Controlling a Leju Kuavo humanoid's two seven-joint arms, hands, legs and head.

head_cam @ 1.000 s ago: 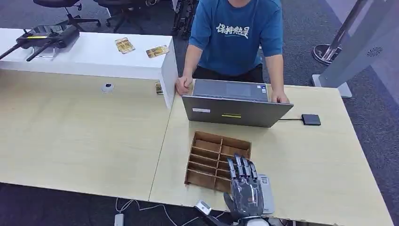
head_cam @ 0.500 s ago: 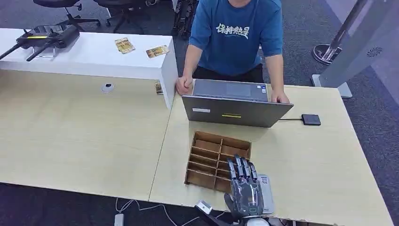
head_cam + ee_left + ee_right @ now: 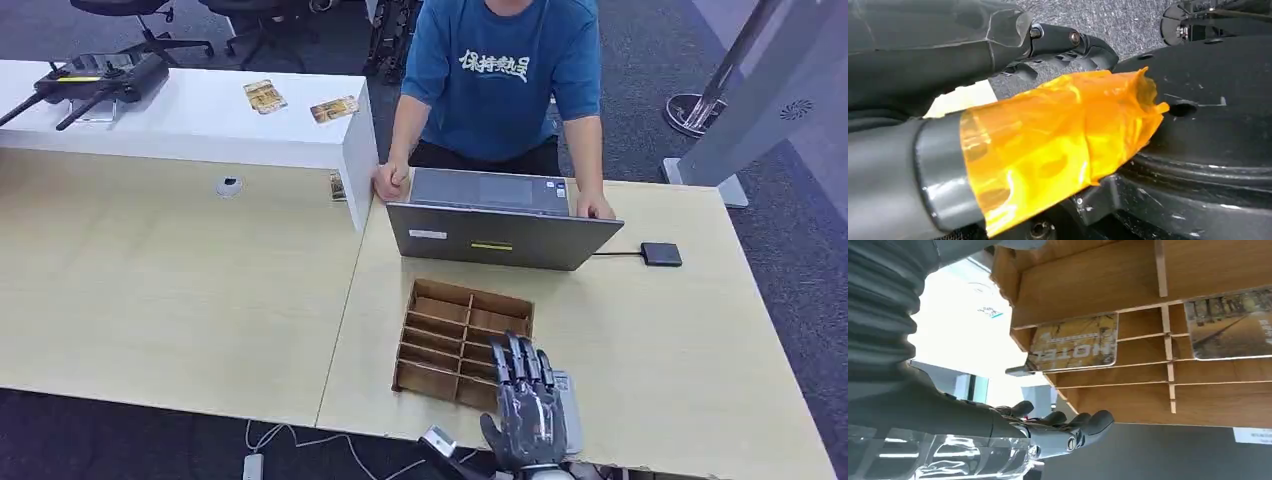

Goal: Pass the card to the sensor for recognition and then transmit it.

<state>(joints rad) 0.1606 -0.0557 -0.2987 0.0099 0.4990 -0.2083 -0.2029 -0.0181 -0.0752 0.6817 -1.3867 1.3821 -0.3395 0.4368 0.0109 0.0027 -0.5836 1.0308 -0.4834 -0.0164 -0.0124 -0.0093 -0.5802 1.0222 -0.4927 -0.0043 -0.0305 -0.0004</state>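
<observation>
A wooden slotted rack (image 3: 440, 330) lies on the table in front of me. My right hand (image 3: 525, 405) hovers over its near right corner, fingers stretched out and apart, holding nothing. Seen from the right wrist, the rack (image 3: 1128, 280) holds a gold "HOTEL" card (image 3: 1073, 342) in one slot and a second card (image 3: 1230, 322) in a neighbouring slot; the fingers (image 3: 1073, 432) sit apart from both. A small black sensor box (image 3: 661, 254) lies right of the laptop on a cable. My left hand (image 3: 998, 125), thumb wrapped in orange tape, hangs empty.
A person (image 3: 500, 70) leans on the far table edge behind a grey laptop (image 3: 495, 235). A grey flat device (image 3: 572, 395) lies under my right hand. Two cards (image 3: 265, 96) and a black controller (image 3: 100, 78) rest on the white counter at the back left.
My right hand has slid back a little toward the table's near edge and slightly right. The rack, laptop and person stay where they were.
</observation>
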